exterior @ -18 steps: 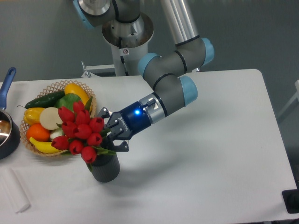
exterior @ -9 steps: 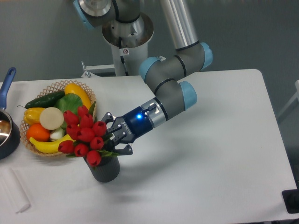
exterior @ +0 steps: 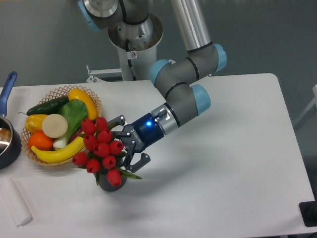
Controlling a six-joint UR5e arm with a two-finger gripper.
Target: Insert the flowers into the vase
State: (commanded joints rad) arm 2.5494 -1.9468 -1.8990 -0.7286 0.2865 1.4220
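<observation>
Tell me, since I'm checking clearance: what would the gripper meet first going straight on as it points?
The flowers between its open fingers; beyond them probably the fruit basket, though depth is unclear.

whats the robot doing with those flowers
The arm's gripper is at the stem end of a bunch of red tulips, with its fingers spread around it, and the bunch sits over the mouth of a dark grey vase on the white table. The blooms cover nearly all of the vase, so how deep the stems sit cannot be seen. A wicker basket of fruit and vegetables is just behind, and a dark pot stands at the left edge.
</observation>
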